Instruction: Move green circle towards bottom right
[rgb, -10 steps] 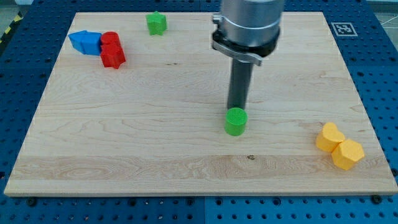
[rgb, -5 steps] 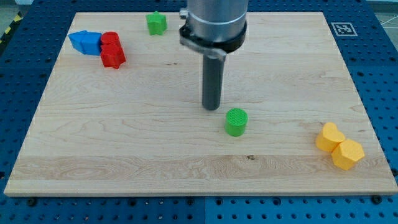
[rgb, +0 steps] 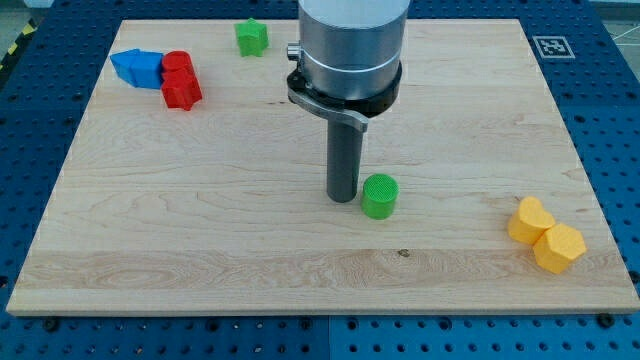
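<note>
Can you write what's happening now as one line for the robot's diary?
my tip: just left of green circle | contact: cannot tell | goal: bottom right, not reached

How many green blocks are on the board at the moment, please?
2. The green circle sits near the board's middle, just to the view's right of my tip. The other green block lies near the view's top edge, left of the arm. None looks hidden.

My tip (rgb: 343, 199) rests on the board; the dark rod above it stands upright.

Green circle (rgb: 379, 195), dark tip (rgb: 343, 198), wood board (rgb: 200, 220)
</note>
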